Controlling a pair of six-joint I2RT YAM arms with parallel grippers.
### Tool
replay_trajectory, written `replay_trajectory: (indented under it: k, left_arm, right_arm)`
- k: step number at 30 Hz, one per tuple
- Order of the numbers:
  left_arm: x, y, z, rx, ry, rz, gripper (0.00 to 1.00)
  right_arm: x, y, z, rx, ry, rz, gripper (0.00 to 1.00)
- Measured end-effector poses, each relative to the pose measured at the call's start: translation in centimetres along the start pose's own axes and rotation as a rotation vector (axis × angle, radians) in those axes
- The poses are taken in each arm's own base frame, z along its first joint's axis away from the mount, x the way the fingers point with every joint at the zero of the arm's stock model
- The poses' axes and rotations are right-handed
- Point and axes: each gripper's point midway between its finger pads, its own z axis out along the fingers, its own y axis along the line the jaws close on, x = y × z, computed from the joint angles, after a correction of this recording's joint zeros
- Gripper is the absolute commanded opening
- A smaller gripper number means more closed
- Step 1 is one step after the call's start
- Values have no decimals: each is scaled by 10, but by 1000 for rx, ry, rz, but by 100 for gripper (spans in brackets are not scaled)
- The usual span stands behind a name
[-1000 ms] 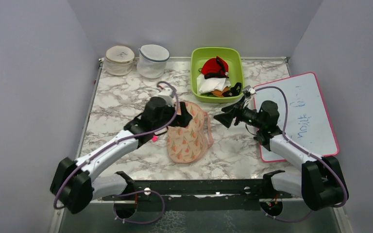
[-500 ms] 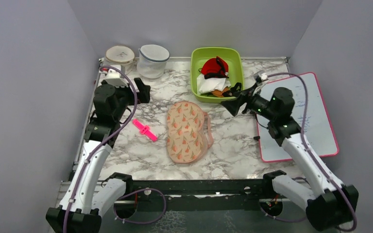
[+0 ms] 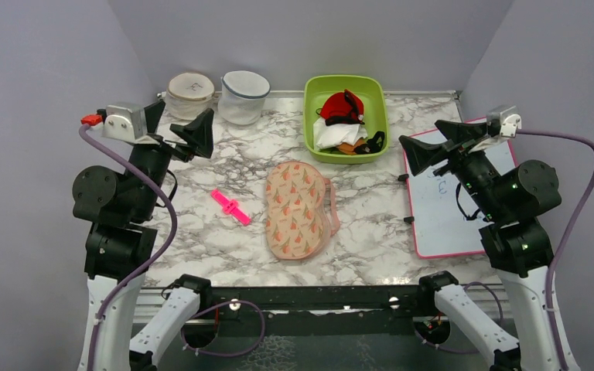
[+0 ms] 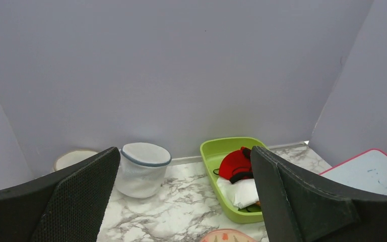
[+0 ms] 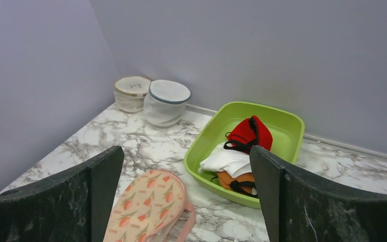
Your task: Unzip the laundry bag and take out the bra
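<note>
The peach laundry bag (image 3: 300, 210) lies flat mid-table, with pink edging showing along its right side; it also shows in the right wrist view (image 5: 148, 204) and as a sliver in the left wrist view (image 4: 227, 236). The red bra (image 3: 342, 107) with black straps lies in the green bin (image 3: 309, 124), on top of a white cloth. It shows in both wrist views (image 4: 234, 164) (image 5: 249, 133). My left gripper (image 3: 178, 127) is open and empty, raised high over the table's left rear. My right gripper (image 3: 437, 141) is open and empty, raised over the whiteboard's left edge.
A pink clip-like object (image 3: 230, 207) lies left of the bag. Two round mesh tubs (image 3: 191, 94) (image 3: 244, 97) stand at the back left. A pink-framed whiteboard (image 3: 472, 209) lies at the right. Grey walls enclose the table on three sides.
Both arms have drawn back and risen high. My left gripper left the bag and moved to the left rear. My right gripper moved right, from beside the bag to above the whiteboard.
</note>
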Motion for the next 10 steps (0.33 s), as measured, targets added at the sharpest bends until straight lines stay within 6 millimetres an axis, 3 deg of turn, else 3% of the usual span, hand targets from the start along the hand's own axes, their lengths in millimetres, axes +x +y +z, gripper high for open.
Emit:
replay_trajectory:
  k: [10]
  left_arm:
    - [7,-3,-8,12,30,-10,99]
  right_arm:
    - [4,-5,-9,40,17,-6,100]
